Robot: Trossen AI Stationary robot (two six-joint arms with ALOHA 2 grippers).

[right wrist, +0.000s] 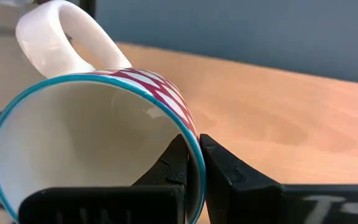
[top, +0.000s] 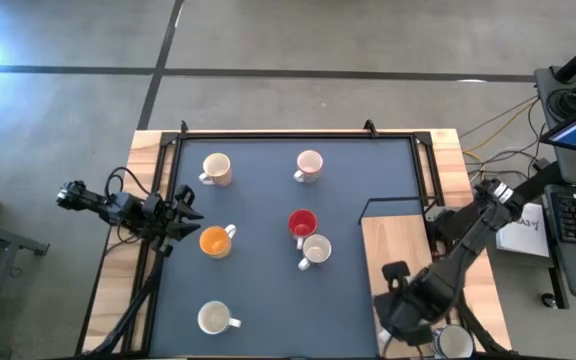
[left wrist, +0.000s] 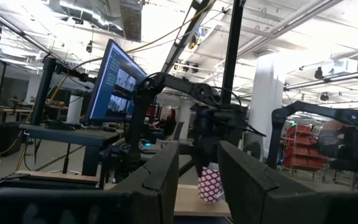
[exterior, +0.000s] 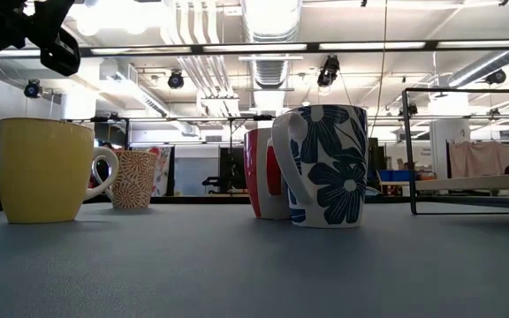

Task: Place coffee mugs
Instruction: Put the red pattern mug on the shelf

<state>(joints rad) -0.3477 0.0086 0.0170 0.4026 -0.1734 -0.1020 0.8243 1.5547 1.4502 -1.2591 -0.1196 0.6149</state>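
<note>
At the left edge of the table [top: 148, 150], the left tool [top: 190, 213] is being held level just beside the orange mug [top: 214, 241], with its fingers [left wrist: 160, 180] standing apart and nothing between them. Six mugs are standing upright on the dark blue mat [top: 268, 300]. Nearest the left are the cream mug [top: 216, 169] at the far side, the orange mug in the middle, and a white mug [top: 214, 319] at the near edge. Farther right, a pale pink mug [top: 309, 165] is standing at the far side, and the red mug [top: 302, 224] is touching, or just beside, a white mug with a blue flower print [top: 316, 250]. In the low view the flower-print mug [exterior: 325, 165] is seen in front of the red one [exterior: 262, 172], with a yellow-looking mug [exterior: 44, 170] and a patterned mug [exterior: 135, 179] to the left.

On the wooden board [top: 393, 240] at the right, the right tool [top: 408, 322] is being kept low near the table's near edge. Its fingers are clamped together on the rim of a mug with a red and white pattern and a teal rim [right wrist: 98, 140], one finger inside and one outside, and this mug is being held tilted over the wood. Another white mug [top: 455, 343] is sitting just beside it at the near right corner.
</note>
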